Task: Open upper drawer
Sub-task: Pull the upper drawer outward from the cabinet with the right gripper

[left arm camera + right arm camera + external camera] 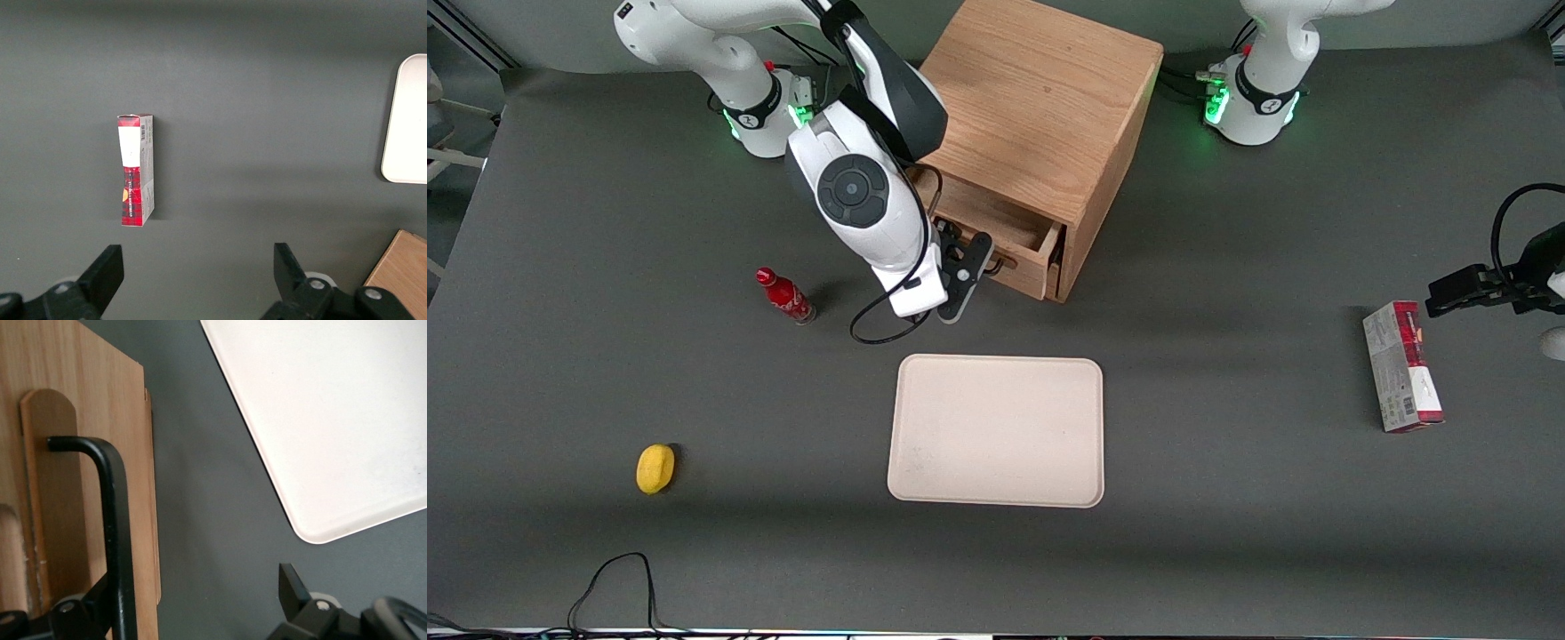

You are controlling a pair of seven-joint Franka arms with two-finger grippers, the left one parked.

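Although the upper drawer (1021, 238) already stands partly out of the cabinet (1049, 98), the pull appears unfinished. The tool (971, 267) sits at the drawer front, fingers spread wide, one finger (73, 613) beside the black handle (110, 520), not clamped. Next move, in my judgement: close on the handle or hook it, then draw straight away from the cabinet.

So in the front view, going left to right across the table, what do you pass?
Yellow object, red bottle, gripper at the upper drawer, then the red and grey box. The tray overlaps, so it's left out.
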